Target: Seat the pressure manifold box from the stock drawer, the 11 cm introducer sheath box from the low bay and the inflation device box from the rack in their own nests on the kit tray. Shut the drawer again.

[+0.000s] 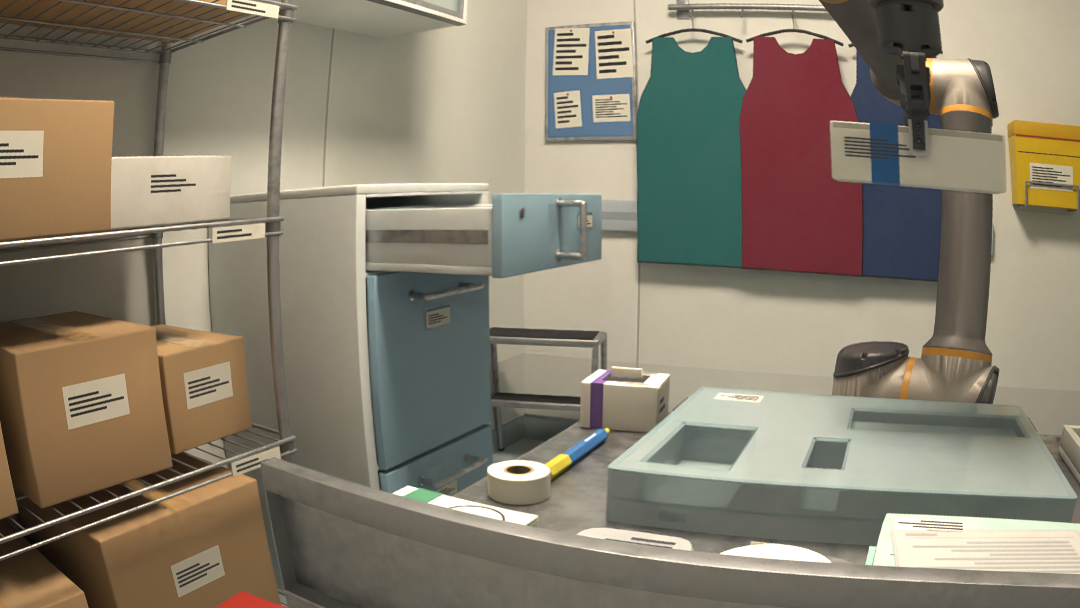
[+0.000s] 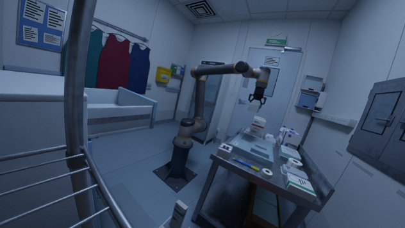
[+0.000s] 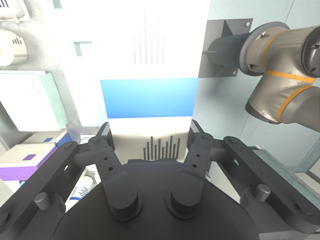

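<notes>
My gripper (image 1: 919, 140) (image 2: 257, 103) (image 3: 149, 134) hangs high above the far end of the kit tray (image 1: 839, 461) (image 2: 253, 148), and I hold in it a long white box with a blue band (image 1: 917, 157) (image 3: 148, 85), level and gripped near the band. The tray is pale green with three empty nests: a square one (image 1: 703, 444), a small one (image 1: 826, 453) and a long slot (image 1: 936, 422). The stock drawer (image 1: 484, 230) of the cabinet stands pulled open, its blue front and handle (image 1: 572, 229) facing the room.
The wire rack (image 1: 136, 317) of cardboard boxes fills the left. On the table lie a purple-banded box (image 1: 625, 398), a tape roll (image 1: 518, 481), a blue and yellow pen (image 1: 578, 452) and papers (image 1: 982, 545). A red-banded box (image 2: 258, 126) stands beyond the tray.
</notes>
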`<control>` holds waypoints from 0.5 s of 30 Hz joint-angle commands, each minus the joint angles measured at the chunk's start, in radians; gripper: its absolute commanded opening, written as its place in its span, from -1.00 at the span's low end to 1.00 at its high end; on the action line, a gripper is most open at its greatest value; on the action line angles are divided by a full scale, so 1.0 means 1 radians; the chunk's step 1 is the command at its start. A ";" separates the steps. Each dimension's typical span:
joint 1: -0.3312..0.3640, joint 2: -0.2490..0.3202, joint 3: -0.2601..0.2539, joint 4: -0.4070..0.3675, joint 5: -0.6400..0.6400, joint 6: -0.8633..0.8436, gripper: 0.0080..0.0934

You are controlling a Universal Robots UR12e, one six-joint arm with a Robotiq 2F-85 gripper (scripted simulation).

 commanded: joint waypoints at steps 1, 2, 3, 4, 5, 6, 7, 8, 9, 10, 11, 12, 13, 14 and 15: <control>0.008 0.005 -0.007 -0.002 0.000 0.008 -1.00; 0.018 0.012 -0.012 -0.004 0.000 0.018 -1.00; 0.027 0.018 -0.017 -0.005 0.000 0.027 -1.00; 0.036 0.024 -0.021 -0.007 0.000 0.035 -1.00; 0.043 0.029 -0.025 -0.008 0.000 0.042 -1.00; 0.049 0.033 -0.029 -0.009 0.000 0.048 -1.00; 0.055 0.037 -0.032 -0.010 0.000 0.054 -1.00; 0.059 0.040 -0.034 -0.011 0.000 0.058 -1.00; 0.063 0.043 -0.037 -0.011 0.000 0.062 -1.00; 0.067 0.045 -0.038 -0.012 0.000 0.065 -1.00; 0.069 0.047 -0.040 -0.012 0.000 0.067 -1.00; 0.072 0.049 -0.041 -0.012 0.000 0.069 -1.00; 0.073 0.050 -0.042 -0.013 0.000 0.071 -1.00; 0.074 0.051 -0.043 -0.013 0.000 0.072 -1.00; 0.075 0.051 -0.043 -0.013 0.000 0.073 -1.00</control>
